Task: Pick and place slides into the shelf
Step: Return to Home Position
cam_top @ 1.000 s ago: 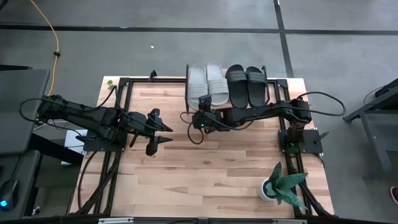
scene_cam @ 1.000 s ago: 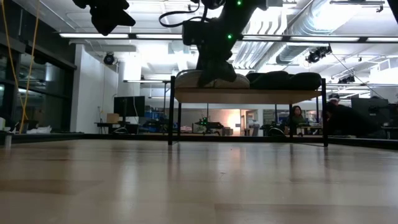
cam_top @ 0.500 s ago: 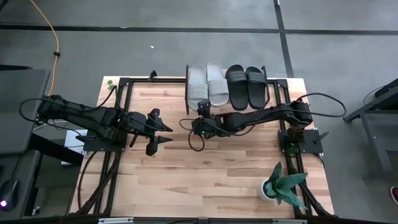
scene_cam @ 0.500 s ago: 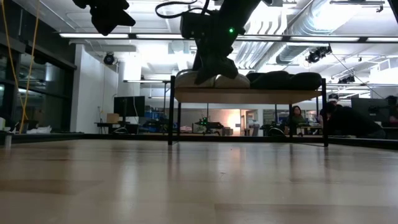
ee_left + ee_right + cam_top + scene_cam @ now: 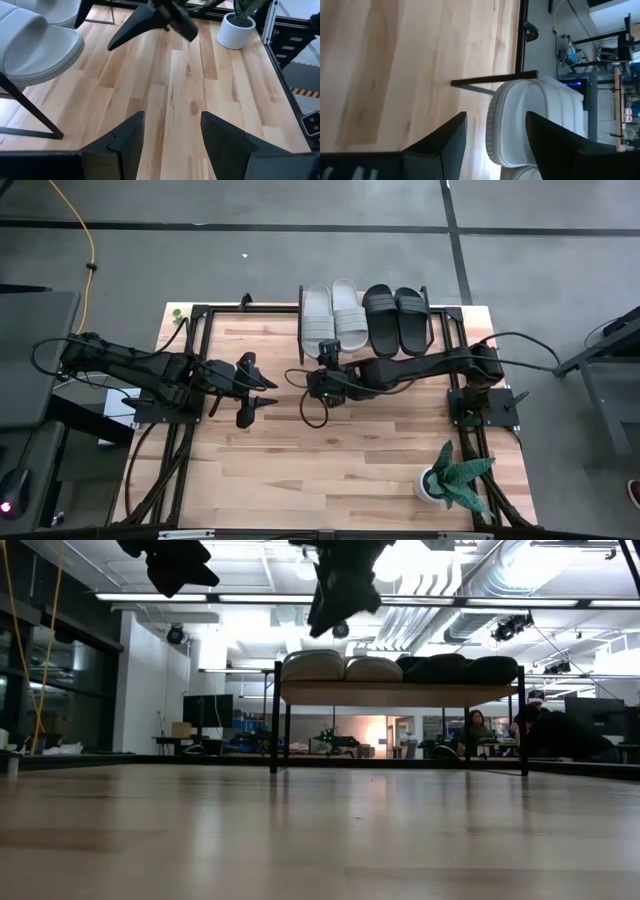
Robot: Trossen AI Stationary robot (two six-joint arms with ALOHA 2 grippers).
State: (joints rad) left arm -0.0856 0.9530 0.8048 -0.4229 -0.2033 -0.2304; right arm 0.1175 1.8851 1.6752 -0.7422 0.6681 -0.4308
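All of the slides lie side by side on the shelf (image 5: pixel 366 345) at the table's far edge, resting on their soles: two pale grey-green slides (image 5: pixel 317 315) (image 5: pixel 349 310) on the left, two black slides (image 5: pixel 380 317) (image 5: pixel 411 315) on the right. My right gripper (image 5: pixel 322 380) hangs open and empty just on the near side of the leftmost pale slide (image 5: pixel 535 120), raised above shelf height (image 5: pixel 340 590). My left gripper (image 5: pixel 262 390) waits open over the table's left middle (image 5: pixel 172 135), touching nothing.
A potted plant (image 5: pixel 450 478) in a white pot stands near the table's near right corner. The shelf's thin black legs (image 5: pixel 490 80) stand on the wooden tabletop (image 5: pixel 330 450). Black frame rails (image 5: pixel 180 430) run along the table's left and right sides. People sit in the room beyond (image 5: pixel 480 730).
My right gripper has drawn back from the leftmost pale slide toward the table's near edge and risen well above the shelf. That slide stays lying on the shelf with the others.
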